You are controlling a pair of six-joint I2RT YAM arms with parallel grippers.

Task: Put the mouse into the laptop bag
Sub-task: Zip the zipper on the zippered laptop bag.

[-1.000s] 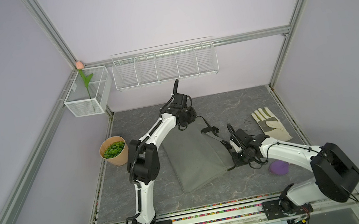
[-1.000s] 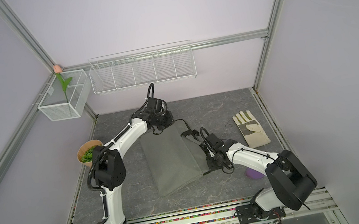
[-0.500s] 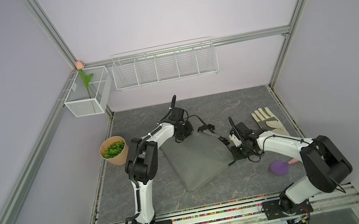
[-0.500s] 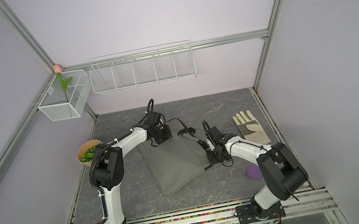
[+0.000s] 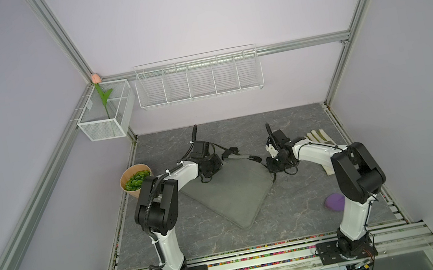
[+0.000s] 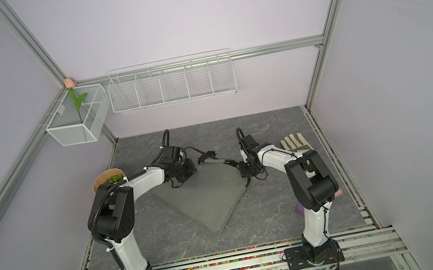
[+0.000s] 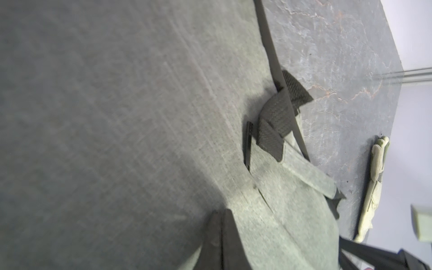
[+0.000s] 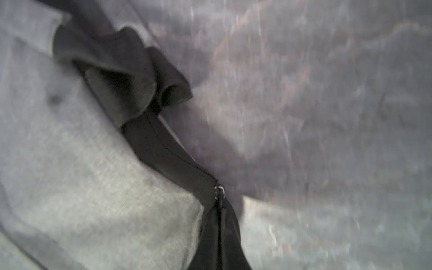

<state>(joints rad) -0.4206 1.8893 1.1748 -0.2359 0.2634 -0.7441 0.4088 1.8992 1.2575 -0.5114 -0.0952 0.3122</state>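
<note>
The grey laptop bag (image 5: pixel 234 195) (image 6: pixel 205 200) lies flat on the table with one corner pointing to the front. My left gripper (image 5: pixel 210 172) (image 7: pixel 222 211) sits low at the bag's far-left corner, jaws shut on its fabric (image 7: pixel 117 117). The bag's strap handles (image 7: pixel 278 117) lie folded at its far edge. At the bag's right corner, my right gripper (image 5: pixel 272 166) (image 8: pixel 219 203) is shut on the black zipper edge, with the metal zipper pull (image 8: pixel 220 189) at its tips. The mouse is not in view.
A white-and-grey glove (image 5: pixel 318 136) (image 7: pixel 374 187) lies at the right, behind my right arm. A flat purple piece (image 5: pixel 335 202) rests near the right arm's base. A plant pot (image 5: pixel 136 180) stands left of the bag. Wire baskets (image 5: pixel 198 77) hang on the back wall.
My left gripper has come down and both grippers have stayed shut. The bag's far side, held up a second ago, has dropped with the left one and the bag now lies flat.
</note>
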